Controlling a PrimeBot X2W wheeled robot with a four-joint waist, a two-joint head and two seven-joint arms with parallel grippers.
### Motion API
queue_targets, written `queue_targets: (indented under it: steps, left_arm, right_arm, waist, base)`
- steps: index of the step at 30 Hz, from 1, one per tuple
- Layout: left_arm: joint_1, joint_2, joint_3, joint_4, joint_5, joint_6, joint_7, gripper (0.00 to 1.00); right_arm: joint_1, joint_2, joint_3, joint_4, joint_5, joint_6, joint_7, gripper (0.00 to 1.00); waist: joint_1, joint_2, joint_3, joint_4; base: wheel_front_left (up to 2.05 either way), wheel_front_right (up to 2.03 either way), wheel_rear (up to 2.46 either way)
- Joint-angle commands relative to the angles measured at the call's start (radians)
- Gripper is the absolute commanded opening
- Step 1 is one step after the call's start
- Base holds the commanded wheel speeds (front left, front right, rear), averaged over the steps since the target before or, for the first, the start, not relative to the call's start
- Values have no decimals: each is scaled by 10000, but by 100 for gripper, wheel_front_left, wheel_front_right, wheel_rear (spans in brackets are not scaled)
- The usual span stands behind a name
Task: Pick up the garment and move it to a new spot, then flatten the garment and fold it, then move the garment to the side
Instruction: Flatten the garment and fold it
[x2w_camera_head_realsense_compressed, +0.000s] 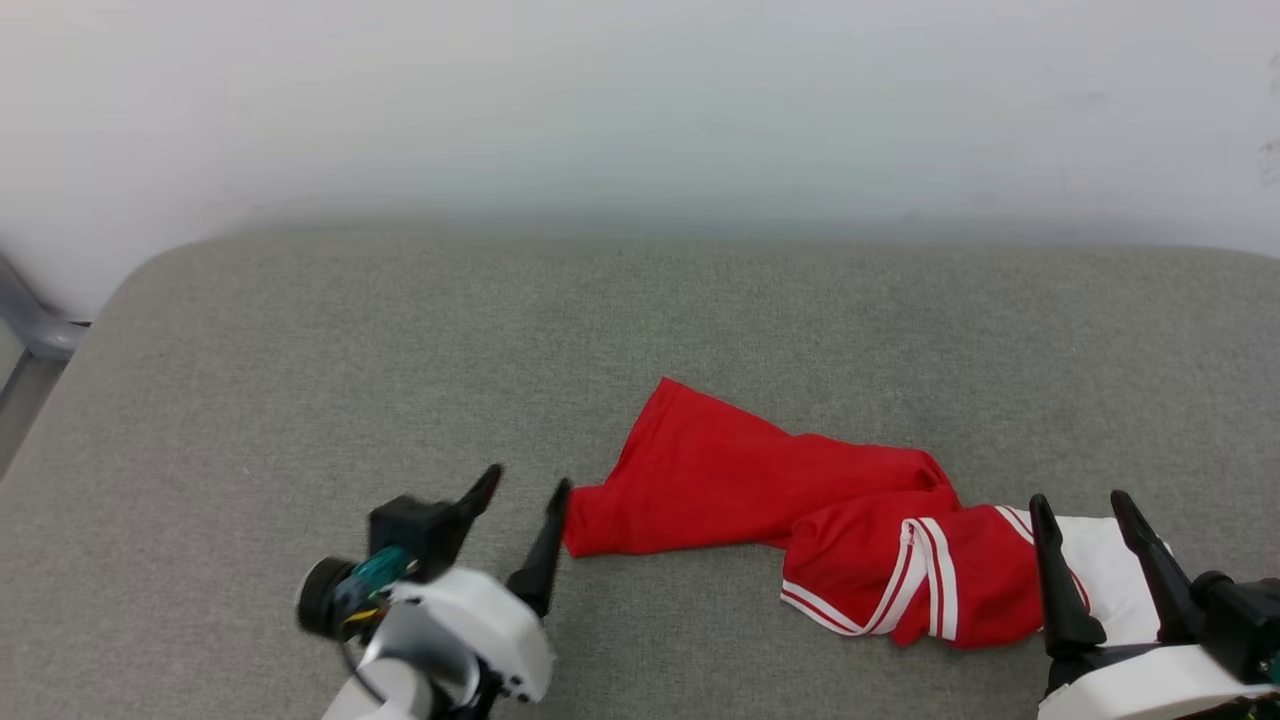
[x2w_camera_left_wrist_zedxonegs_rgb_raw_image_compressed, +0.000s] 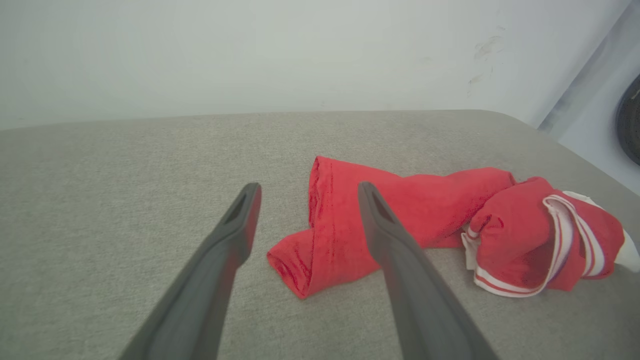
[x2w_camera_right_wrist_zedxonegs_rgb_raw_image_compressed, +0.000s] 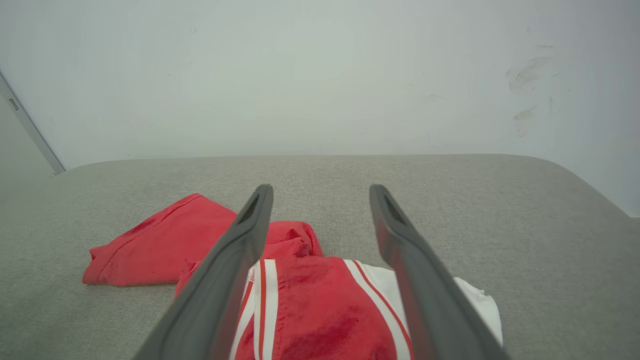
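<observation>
The garment (x2w_camera_head_realsense_compressed: 800, 500) is lying bunched on the cushion's (x2w_camera_head_realsense_compressed: 400, 350) near right. Thin and limp, it is probably handling light and slippery, best pinched at the hem corner and white sleeve. The left gripper (x2w_camera_head_realsense_compressed: 529, 478) and right gripper (x2w_camera_head_realsense_compressed: 1078, 498) are gaping wide, empty, at the cushion's near edge. A pale wall (x2w_camera_head_realsense_compressed: 640, 100) is rising behind the cushion.

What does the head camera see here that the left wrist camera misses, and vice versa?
Head view adds the right claw, open, at the jersey's white-sleeved end. Left wrist view adds a dark round object at its right edge. Both share the crumpled red jersey on the grey cushion and the open left claw near its plain red end.
</observation>
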Motion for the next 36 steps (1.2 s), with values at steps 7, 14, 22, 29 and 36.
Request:
queue_targets:
  steps: [7, 14, 22, 29, 36]
  left_arm:
    - [-1451, -429, -1513, 56, -323, -511, 1998, 100]
    - [-2549, -547, -3317, 292, -945, -599, 3898, 100]
    - [-3912, -83, -4973, 824, -2107, -607, 5490, 100]
    - [-4452, 179, -6115, 1673, -2938, -608, 6811, 45]
    - [-4780, 474, -6591, 1931, -3354, -609, 6639, 0]
  right_arm:
    - [-335, 3, 65, -299, -30, -7, 157, 100]
    - [-666, 4, 120, -465, -117, -7, 221, 100]
    - [-1067, 4, 186, -445, -24, -7, 47, 100]
    - [-1296, 6, 245, -196, 124, -7, -193, 100]
    - [-1355, 4, 184, 120, 226, -7, -367, 100]
  waist:
    - [1, -1, 664, -376]
    - [1, -1, 1342, -773]
    - [1, -1, 2366, -1289]
    - [1, -1, 2771, -1539]
    - [1, -1, 2725, -1537]
  base:
    - [0, 0, 0]
    - [0, 0, 0]
    - [0, 0, 0]
    - [0, 0, 0]
    - [0, 0, 0]
